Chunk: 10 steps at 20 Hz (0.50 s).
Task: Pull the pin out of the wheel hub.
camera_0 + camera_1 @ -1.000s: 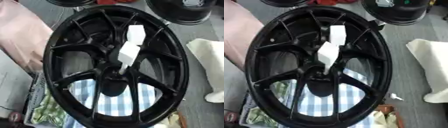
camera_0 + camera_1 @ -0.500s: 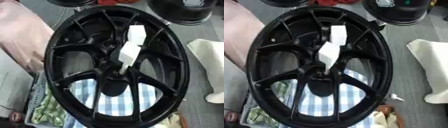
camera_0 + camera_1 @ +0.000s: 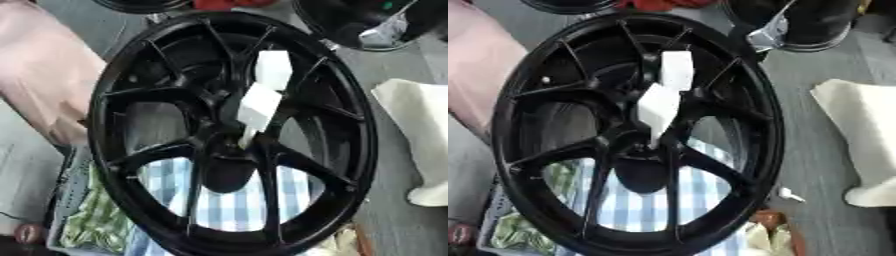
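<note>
At the far left lies a pale pink cloth, bunched beside the rim. Near the lower left corner a green patterned bundle shows under the wheel, with a blue and white checked cloth visible through the near openings between spokes.

The black wheel hub fills the middle of both views, tilted so its face turns toward the camera, spokes running from the rim in to the dark centre bore. The pin is the white piece made of two blocky sections; its thin lower end meets the hub just above the centre bore, and the upper block leans toward the far right. It looks seated in the hub, so the pull has not begun.

To the right, on the grey surface, lies a cream cloth, well apart from the pin. At the far right corner sits another dark wheel.

A robot hand appears at the far right in both views, but whether it is wide or narrow cannot be told. The step in hand is likely the approach: a robot hand must come in over the spokes, close on a white block, and draw it out along its own axis, away from the hub.
</note>
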Tool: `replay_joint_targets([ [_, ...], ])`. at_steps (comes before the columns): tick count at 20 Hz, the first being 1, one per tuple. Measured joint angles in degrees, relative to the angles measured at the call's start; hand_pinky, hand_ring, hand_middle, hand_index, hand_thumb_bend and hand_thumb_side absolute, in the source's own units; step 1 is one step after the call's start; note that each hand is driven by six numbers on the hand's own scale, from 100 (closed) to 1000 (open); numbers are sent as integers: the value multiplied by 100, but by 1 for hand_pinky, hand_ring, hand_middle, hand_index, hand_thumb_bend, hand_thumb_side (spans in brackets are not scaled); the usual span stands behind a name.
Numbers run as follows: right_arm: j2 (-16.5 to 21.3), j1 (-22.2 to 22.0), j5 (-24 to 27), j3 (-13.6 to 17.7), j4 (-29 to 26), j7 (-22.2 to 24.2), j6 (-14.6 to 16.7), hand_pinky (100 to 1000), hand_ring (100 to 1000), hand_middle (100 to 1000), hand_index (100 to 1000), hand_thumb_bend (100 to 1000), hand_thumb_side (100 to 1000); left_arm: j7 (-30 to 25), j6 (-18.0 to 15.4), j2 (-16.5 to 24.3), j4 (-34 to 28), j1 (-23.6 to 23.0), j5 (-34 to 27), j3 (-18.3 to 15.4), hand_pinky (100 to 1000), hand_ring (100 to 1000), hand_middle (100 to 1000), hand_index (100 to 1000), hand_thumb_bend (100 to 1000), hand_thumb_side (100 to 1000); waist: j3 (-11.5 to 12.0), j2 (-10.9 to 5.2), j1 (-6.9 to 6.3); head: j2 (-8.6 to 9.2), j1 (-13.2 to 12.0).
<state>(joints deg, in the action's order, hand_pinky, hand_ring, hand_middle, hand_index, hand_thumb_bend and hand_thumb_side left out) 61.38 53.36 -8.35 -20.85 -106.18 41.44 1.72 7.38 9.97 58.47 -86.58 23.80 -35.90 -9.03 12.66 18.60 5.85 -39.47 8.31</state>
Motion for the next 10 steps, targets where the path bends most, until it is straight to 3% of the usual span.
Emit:
replay_joint_targets([
  [10,8,17,-5,-330,27,-2,-318,865,903,780,880,229,362,-31,21,0,0,52,1,34,752,731,591,708,222,692,-28,-11,55,-24,14],
])
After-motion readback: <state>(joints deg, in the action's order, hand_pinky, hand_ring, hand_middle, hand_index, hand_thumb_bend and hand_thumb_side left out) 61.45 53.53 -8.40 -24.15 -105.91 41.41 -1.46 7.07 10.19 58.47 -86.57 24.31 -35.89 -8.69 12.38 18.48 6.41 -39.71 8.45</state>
